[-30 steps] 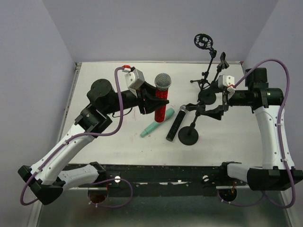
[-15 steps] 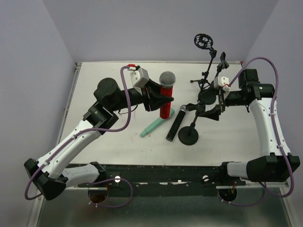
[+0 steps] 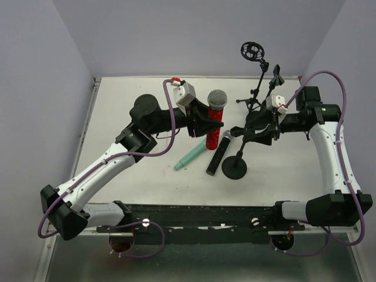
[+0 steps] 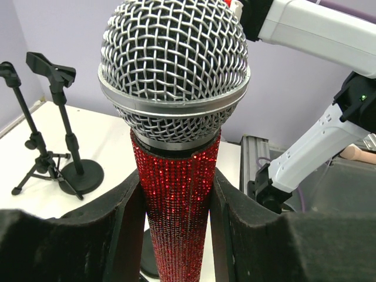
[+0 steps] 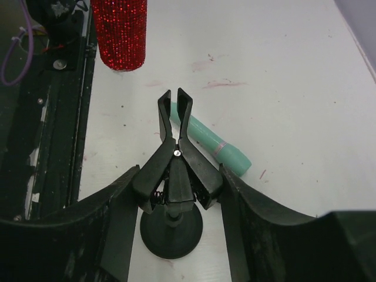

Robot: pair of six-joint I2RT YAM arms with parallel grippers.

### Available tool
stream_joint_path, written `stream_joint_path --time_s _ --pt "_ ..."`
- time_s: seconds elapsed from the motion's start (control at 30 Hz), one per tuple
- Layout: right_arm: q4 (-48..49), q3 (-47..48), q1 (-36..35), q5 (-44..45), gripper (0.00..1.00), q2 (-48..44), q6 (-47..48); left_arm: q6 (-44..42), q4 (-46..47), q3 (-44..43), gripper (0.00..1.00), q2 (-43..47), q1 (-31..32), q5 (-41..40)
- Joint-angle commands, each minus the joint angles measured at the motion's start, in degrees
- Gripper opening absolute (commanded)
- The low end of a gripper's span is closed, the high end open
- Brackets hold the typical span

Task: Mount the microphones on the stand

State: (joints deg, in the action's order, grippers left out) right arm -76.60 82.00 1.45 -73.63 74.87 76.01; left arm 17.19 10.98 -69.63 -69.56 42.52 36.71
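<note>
1. The left gripper [image 4: 176,191] is clamped on the red mic [image 3: 213,134], which stands upright with its mesh head above the fingers [image 4: 111,229].
2. The right gripper [image 5: 178,179] has its fingers [image 5: 120,223] pressed against both handles of the clip [image 5: 174,147]. The clip's tips are barely parted.
3. The clip tops the stand [image 5: 171,229], whose base sits directly under the right gripper.
4. The green mic [image 5: 214,144] lies on the table [image 5: 282,88] just beyond the clip's tips.
5. The black mic [image 3: 216,157] lies flat below and between both grippers.
6. The red mic's tail hangs ahead of the right gripper, apart from the clip.
</note>
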Motion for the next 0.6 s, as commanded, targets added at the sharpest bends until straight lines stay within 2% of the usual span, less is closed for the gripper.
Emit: stream_joint_path --time_s 0.0,0.13,0.27,0.57 --pt "-4.7 -0.69 -0.22 -1.52 0.54 -1.3 0.1 -0.23 3.52 -1.48 0.0 -0.75 1.07 0.91" --pt "-4.61 -1.66 -0.22 -1.7 0.4 -3.15 0.19 -1.54 3.26 -2.27 0.0 -1.89 1.95 0.65" --pt "-4.61 -2.37 -0.22 -1.79 0.32 -4.03 0.28 -3.82 3.26 -3.32 0.0 -3.47 3.26 -0.76" --pt "-4.7 -2.98 -0.22 -2.22 0.27 -4.12 0.11 -9.19 2.64 -7.28 0.0 -8.66 6.08 -4.71"
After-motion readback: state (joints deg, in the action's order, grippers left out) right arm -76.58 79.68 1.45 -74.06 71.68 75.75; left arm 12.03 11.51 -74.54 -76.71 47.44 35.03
